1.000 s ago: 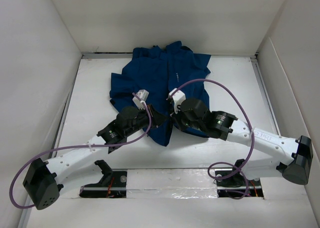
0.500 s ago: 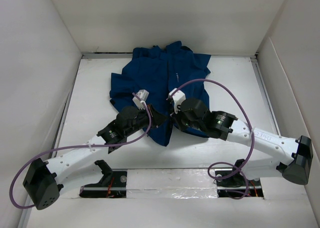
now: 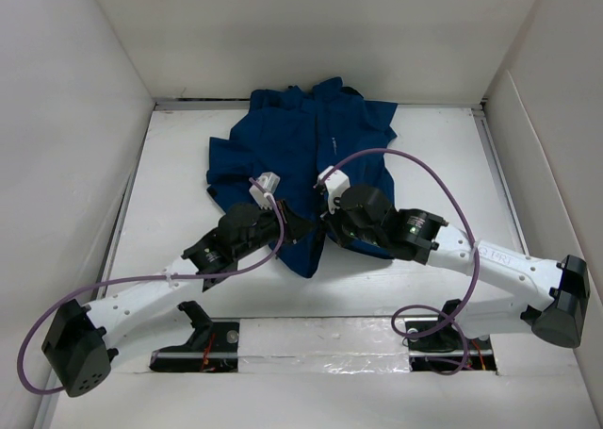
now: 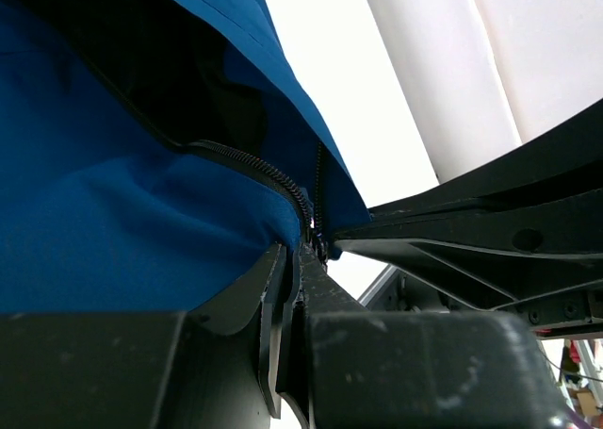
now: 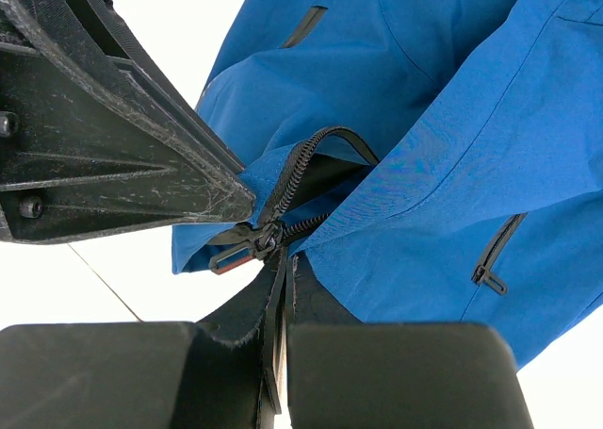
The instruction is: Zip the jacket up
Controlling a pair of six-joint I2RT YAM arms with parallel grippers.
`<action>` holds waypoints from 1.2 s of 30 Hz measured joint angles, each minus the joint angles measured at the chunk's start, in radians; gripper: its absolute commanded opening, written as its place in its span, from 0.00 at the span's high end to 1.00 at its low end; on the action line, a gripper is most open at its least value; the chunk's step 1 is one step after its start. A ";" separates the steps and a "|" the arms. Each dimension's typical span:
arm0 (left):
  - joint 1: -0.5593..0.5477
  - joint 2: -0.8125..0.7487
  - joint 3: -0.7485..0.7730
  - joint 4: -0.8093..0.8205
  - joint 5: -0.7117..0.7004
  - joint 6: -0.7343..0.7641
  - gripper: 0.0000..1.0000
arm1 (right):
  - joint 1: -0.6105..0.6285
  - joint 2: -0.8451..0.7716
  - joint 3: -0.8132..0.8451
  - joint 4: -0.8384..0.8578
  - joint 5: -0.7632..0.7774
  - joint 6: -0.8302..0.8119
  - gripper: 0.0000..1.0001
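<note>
Spread at the upper centre of the top view, the dark royal-blue soft fabric jacket [image 3: 303, 141] looks light and limp, so the left gripper [image 4: 300, 261] and right gripper [image 5: 283, 280], both pinched tight on its bottom hem beside the black zipper slider [image 5: 254, 243], are probably best placed there to tension it.

A white table [image 3: 179, 193] spreads beneath and around the left gripper [image 3: 303, 228] and the right gripper [image 3: 326, 220], which sit close together near its middle. Beyond their fingertips rises a white back wall [image 3: 311, 33]. A white left wall [image 3: 57, 146] stands well out from the left gripper, and a white right wall [image 3: 556, 146] well out from the right one. A thin metal rail [image 3: 497, 179] follows the table edge on the right gripper's outer side (a matching rail [image 3: 129, 198] runs on the left gripper's side). Behind both grippers, along the near edge, lies a crinkled silvery strip [image 3: 320, 363].
</note>
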 measured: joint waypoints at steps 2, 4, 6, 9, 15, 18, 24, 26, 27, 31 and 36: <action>0.000 0.000 -0.002 0.003 0.004 -0.004 1.00 | 0.000 0.000 0.000 0.000 0.000 0.000 1.00; 0.000 0.000 -0.006 0.011 0.010 -0.006 1.00 | 0.000 0.000 0.000 0.000 0.001 0.000 1.00; 0.000 0.000 -0.012 0.018 0.018 -0.008 1.00 | 0.000 0.000 0.000 0.001 0.001 0.001 1.00; 0.000 0.000 -0.015 0.020 0.031 -0.010 1.00 | 0.000 -0.003 -0.003 0.013 0.006 0.007 1.00; 0.000 0.000 -0.016 0.028 0.061 -0.014 1.00 | 0.000 -0.056 -0.054 0.053 0.007 0.011 1.00; 0.000 -0.001 -0.016 0.027 0.071 -0.014 1.00 | 0.000 -0.062 -0.055 0.059 0.007 0.011 1.00; 0.000 -0.014 -0.016 0.011 0.093 -0.003 1.00 | -0.010 -0.062 -0.055 0.060 -0.039 0.002 1.00; 0.000 -0.016 -0.016 -0.003 0.101 0.002 1.00 | -0.025 -0.061 -0.055 0.061 -0.081 -0.002 1.00; 0.001 -0.018 -0.016 -0.008 0.107 0.003 1.00 | -0.034 -0.060 -0.055 0.061 -0.102 -0.005 1.00; 0.003 -0.040 -0.018 -0.026 0.123 0.007 1.00 | -0.080 -0.046 -0.055 0.061 -0.200 -0.014 1.00; 0.007 -0.077 -0.022 -0.036 0.130 0.011 1.00 | -0.147 -0.049 -0.057 0.110 -0.346 -0.016 1.00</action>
